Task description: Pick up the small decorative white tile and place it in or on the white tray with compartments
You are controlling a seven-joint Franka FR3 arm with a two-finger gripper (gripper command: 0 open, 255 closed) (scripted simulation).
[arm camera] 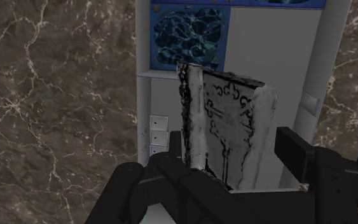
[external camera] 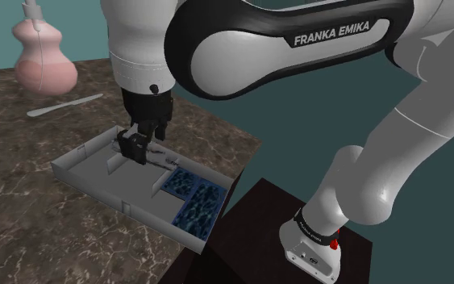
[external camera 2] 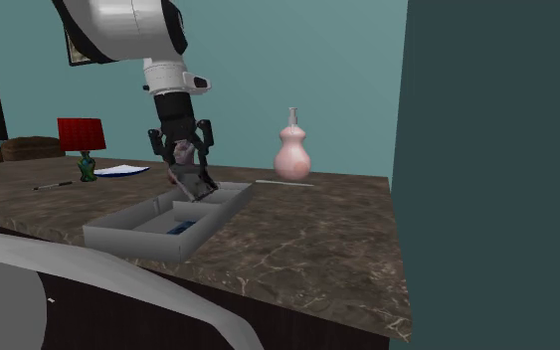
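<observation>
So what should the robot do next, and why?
Probably lower a bit and let go: the gripper clasps the tile, tilted, right over the tray, so releasing should drop it inside.

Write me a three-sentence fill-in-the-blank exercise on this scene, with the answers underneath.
1. The all-black two-finger pincer is ____ on the small white tile with black ornament.
2. It hangs over the pale grey compartment tray, where one compartment holds ____ patterned pieces.
3. The bulbous vase on the dark marble countertop is ____.

Missing words: shut; blue; pink.
</observation>
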